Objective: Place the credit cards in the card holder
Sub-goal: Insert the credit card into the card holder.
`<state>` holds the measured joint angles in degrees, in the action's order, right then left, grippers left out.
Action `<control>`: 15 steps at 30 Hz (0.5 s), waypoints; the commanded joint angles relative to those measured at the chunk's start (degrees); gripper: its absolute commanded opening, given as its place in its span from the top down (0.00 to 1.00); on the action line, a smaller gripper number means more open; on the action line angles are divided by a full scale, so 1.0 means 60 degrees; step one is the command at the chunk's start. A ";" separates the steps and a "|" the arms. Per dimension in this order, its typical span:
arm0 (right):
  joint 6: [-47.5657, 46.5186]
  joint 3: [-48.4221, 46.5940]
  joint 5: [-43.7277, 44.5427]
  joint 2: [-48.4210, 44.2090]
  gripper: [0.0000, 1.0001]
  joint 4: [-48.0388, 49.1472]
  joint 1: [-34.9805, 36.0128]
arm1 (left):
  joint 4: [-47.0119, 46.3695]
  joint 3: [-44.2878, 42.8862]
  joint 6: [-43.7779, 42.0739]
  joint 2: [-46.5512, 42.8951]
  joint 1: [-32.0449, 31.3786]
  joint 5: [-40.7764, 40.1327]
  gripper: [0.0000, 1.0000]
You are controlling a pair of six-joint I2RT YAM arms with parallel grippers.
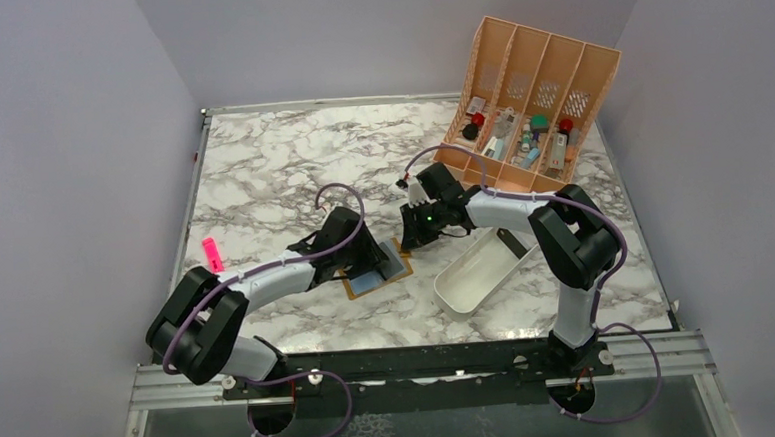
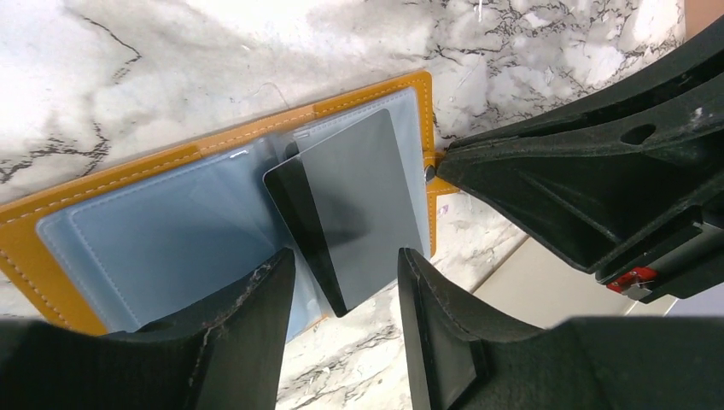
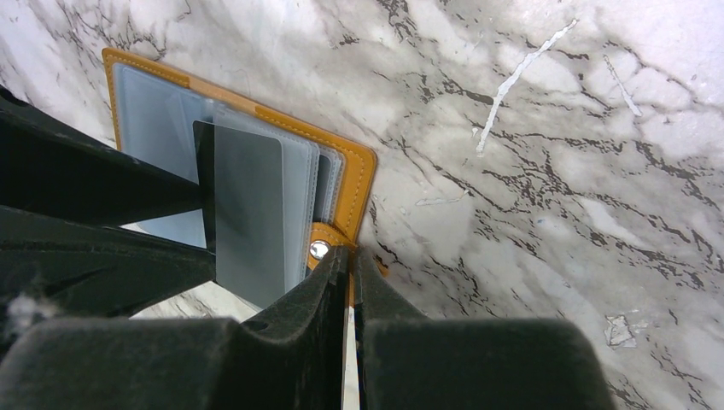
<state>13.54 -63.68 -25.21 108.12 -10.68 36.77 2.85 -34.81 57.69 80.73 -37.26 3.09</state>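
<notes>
- The card holder [image 1: 377,277] lay open on the table [image 1: 261,175], with the closed right hand [image 3: 348,252] pinching its snap tab [image 3: 319,249].
- A credit card [image 2: 359,205] lay across its sleeves, directly ahead of the open, nearer left hand [image 2: 346,254], long axis pointing away.

A lab test cell: plain grey walls [image 1: 59,146] enclosing a marble-patterned table [image 1: 260,155].

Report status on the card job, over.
Right fingers shut on the snap tab; card holder lies open. Left fingers astride a grey credit card tilted over its pockets, grip unclear. White tray beside, not obstructing.
</notes>
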 commanded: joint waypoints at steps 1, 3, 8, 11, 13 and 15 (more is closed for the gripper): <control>-0.0112 -0.0079 -0.0147 0.0150 0.89 -0.0458 0.0067 | 0.0560 -0.0175 -0.0094 -0.0340 -0.0046 -0.0588 0.48; -0.0126 -0.0080 -0.0136 0.0127 0.89 -0.0475 0.0071 | 0.0584 -0.0210 -0.0107 -0.0240 -0.0046 -0.0659 0.48; -0.0135 -0.0036 -0.0119 0.0090 0.89 -0.0490 0.0067 | 0.0186 -0.0311 -0.0195 0.0242 -0.0042 -0.0453 0.48; -0.0145 -0.0036 -0.0119 0.0099 0.89 -0.0476 0.0067 | 0.0026 -0.0445 -0.0222 0.0414 -0.0081 -0.0366 0.48; -0.0143 -0.0036 -0.0132 0.0111 0.89 -0.0476 0.0061 | 0.0022 -0.0577 -0.0253 0.0436 -0.0124 -0.0377 0.48; -0.0128 -0.0023 -0.0133 0.0113 0.90 -0.0449 0.0068 | 0.0022 -0.0675 -0.0282 0.0427 -0.0146 -0.0413 0.48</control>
<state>13.45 -63.68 -25.32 108.12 -10.85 36.80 3.64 -36.88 57.30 82.65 -37.43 1.58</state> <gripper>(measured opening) 0.109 0.518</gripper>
